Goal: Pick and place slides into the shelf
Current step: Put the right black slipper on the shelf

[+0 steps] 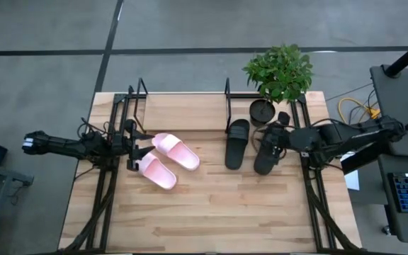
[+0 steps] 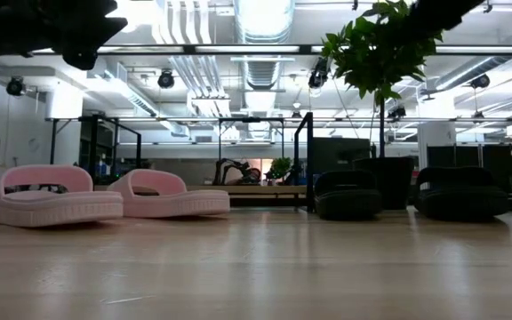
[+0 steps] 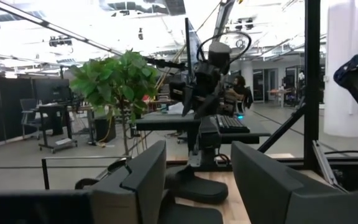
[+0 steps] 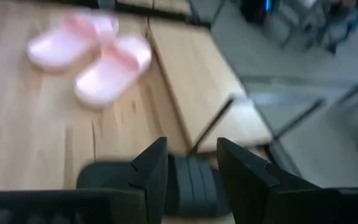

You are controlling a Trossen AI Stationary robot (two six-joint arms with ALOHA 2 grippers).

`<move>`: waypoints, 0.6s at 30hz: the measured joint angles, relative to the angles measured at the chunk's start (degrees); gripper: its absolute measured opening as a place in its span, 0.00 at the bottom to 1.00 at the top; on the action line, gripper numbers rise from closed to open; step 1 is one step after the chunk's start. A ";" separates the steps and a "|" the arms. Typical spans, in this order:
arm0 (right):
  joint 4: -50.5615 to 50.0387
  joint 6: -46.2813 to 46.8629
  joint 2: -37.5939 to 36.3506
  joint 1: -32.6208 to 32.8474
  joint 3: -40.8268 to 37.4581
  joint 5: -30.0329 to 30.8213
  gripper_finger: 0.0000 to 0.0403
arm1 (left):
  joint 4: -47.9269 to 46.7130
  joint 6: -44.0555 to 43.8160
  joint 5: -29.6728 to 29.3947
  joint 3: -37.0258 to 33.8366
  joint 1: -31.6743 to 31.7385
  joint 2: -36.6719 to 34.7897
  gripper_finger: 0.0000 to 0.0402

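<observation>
Four slides lie on the wooden surface (image 1: 211, 205): two pink, two black. The left jaws (image 1: 134, 150) stand released, the gap between their dark fingers (image 3: 145, 180) empty, just beside the two pink slides. One pink slide (image 1: 176, 151) lies immediately past the jaws; the second pink slide (image 1: 156, 171) rests against it, slightly nearer the surface's front edge. The right jaws (image 1: 269, 142) hang parted over the outer black slide (image 1: 266, 156), and the inner one's ribbed strap shows between the fingers (image 4: 151, 171); they touch neither. The other black slide (image 1: 236, 144) lies just beyond those jaws, toward the pink pair. The shelf (image 1: 186, 110) stands behind all four slides, holding none. One potted plant (image 1: 278, 74) stands near the right jaws.
</observation>
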 joint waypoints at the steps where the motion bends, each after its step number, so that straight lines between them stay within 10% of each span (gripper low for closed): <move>1: -2.35 2.18 0.90 0.21 0.50 0.53 0.32 | -0.04 0.00 0.00 0.00 0.00 0.06 0.41; 18: -29.50 28.04 16.43 0.42 2.10 -0.30 0.32 | -0.04 0.07 -0.04 -0.11 0.00 0.13 0.41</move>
